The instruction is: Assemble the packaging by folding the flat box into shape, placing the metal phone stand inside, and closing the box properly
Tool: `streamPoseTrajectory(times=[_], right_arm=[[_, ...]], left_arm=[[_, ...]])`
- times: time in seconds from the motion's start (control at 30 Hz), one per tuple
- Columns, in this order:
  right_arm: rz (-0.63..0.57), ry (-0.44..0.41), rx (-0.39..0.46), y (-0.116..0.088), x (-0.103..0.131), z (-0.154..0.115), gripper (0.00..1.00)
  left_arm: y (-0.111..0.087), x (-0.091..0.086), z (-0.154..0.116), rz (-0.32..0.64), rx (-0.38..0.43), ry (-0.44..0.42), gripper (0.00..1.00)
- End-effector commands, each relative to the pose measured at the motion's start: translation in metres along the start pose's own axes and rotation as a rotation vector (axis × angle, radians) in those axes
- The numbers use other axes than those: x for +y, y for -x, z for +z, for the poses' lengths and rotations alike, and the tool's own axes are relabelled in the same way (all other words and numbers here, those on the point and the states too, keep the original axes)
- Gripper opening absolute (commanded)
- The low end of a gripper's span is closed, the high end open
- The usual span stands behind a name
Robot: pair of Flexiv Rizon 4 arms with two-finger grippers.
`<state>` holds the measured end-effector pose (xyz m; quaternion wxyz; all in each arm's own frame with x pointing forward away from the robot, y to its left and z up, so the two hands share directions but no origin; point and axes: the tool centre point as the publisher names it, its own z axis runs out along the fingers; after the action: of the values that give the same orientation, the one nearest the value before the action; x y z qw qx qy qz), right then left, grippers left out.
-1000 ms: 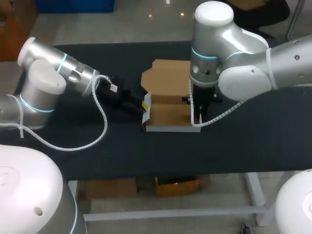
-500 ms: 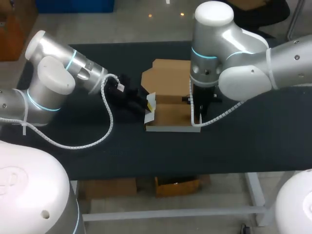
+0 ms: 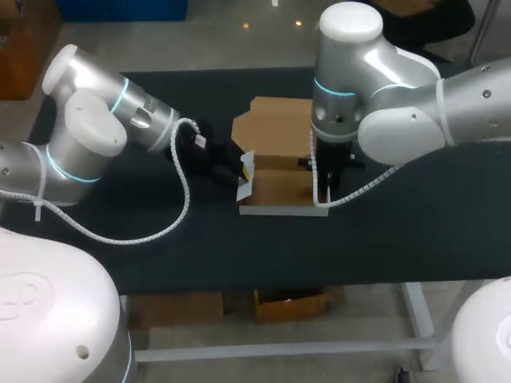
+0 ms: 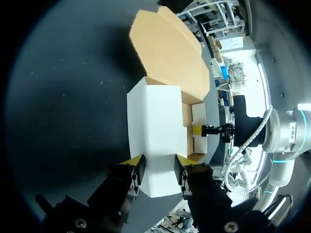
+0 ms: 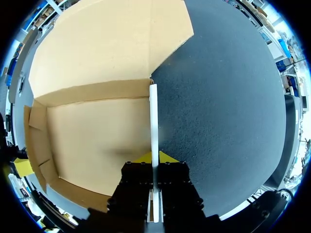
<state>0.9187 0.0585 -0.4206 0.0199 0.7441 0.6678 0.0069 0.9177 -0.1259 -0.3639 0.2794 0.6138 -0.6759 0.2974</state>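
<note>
Head view: the brown cardboard box with white outer faces (image 3: 279, 187) sits between my arms, half folded. My right gripper (image 5: 154, 158) pinches its right wall (image 5: 153, 111) upright. My left gripper (image 4: 159, 167), fingers spread, nudges the left wall (image 4: 155, 126). Next, I judge, that wall needs locking upright; the metal phone stand is nowhere in sight.

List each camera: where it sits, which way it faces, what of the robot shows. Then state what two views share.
Head view: fixed above and behind the robot, looking down on the table; both arms show, the left gripper and right gripper at the box.
Left wrist view: on the left wrist, facing the box's white side; left gripper shows, open.
Right wrist view: on the right wrist, looking down into the box; right gripper shows, pinching its wall.
Shared: both wrist views show the brown lid flap.
</note>
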Motion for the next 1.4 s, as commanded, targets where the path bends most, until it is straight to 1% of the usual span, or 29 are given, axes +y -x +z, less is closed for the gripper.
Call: streamPoseTrajectory(times=[0.03, 0.17, 0.37, 0.53, 0.67, 0.83, 1.03, 1.23, 1.4], right_arm=[[0.000, -0.003, -0.004, -0.001, 0.000, -0.001, 0.00], [0.000, -0.003, -0.004, -0.001, 0.000, -0.001, 0.00], [0.000, -0.003, -0.004, -0.001, 0.000, -0.001, 0.00], [0.000, -0.003, -0.004, -0.001, 0.000, -0.001, 0.00], [0.000, -0.003, -0.004, -0.001, 0.000, -0.001, 0.00], [0.000, -0.003, -0.004, -0.001, 0.000, -0.001, 0.00], [0.000, -0.003, -0.004, -0.001, 0.000, -0.001, 0.00], [0.000, -0.003, -0.004, -0.001, 0.000, -0.001, 0.00], [0.000, -0.003, -0.004, -0.001, 0.000, -0.001, 0.00]], left_arm=[[0.006, -0.003, -0.002, -0.001, 0.018, 0.007, 0.42], [0.003, -0.005, 0.001, 0.002, -0.002, 0.014, 0.43], [-0.006, -0.005, 0.013, 0.001, -0.080, 0.003, 0.43], [-0.011, -0.005, 0.016, -0.008, -0.172, -0.056, 0.42], [-0.012, -0.005, 0.016, -0.017, -0.225, -0.094, 0.43], [-0.010, -0.006, 0.016, -0.032, -0.280, -0.124, 0.44], [-0.004, -0.006, 0.019, -0.045, -0.327, -0.139, 0.45], [0.003, -0.013, 0.022, -0.059, -0.365, -0.130, 0.44], [0.006, -0.020, 0.022, -0.070, -0.385, -0.095, 0.44]])
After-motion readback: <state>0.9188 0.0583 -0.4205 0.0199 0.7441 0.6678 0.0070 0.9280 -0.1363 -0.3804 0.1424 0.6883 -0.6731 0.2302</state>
